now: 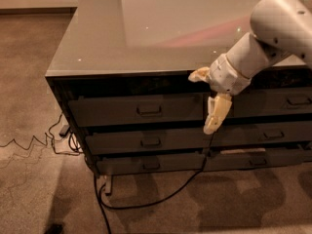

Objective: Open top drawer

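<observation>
Our gripper (201, 103) hangs open just below the counter's (97, 57) front edge, about midway along it, one finger (217, 113) drooping past the drawer fronts. The top drawer (107, 112) looks shut under that edge, toward the near corner; its bar handle (149, 111) lies level, sideways from us toward that corner

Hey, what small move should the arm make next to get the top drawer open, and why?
Probably slide the gripper left along the top drawer toward its handle. The gripper hangs open near that drawer's right end, gripping nothing, and the handle sits at about the same height to its left.
</observation>
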`<move>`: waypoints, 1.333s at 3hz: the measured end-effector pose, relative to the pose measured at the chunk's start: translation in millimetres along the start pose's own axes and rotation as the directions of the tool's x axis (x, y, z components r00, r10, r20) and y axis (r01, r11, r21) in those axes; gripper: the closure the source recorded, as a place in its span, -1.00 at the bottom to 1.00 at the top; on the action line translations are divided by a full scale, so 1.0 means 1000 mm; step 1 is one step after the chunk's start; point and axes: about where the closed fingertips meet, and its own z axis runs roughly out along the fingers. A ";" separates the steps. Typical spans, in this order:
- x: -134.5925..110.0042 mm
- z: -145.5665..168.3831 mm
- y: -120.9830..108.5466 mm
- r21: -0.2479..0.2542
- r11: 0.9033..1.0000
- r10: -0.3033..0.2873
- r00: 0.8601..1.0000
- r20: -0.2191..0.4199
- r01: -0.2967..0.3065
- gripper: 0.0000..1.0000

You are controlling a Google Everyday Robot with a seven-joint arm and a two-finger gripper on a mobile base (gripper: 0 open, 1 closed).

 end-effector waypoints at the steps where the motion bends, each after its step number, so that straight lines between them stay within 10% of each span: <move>1: 0.005 0.041 -0.017 -0.039 0.999 -0.001 1.000 0.018 0.002 -1.00; 4: 0.014 0.079 -0.043 0.078 0.997 0.021 0.978 -0.205 -0.005 -1.00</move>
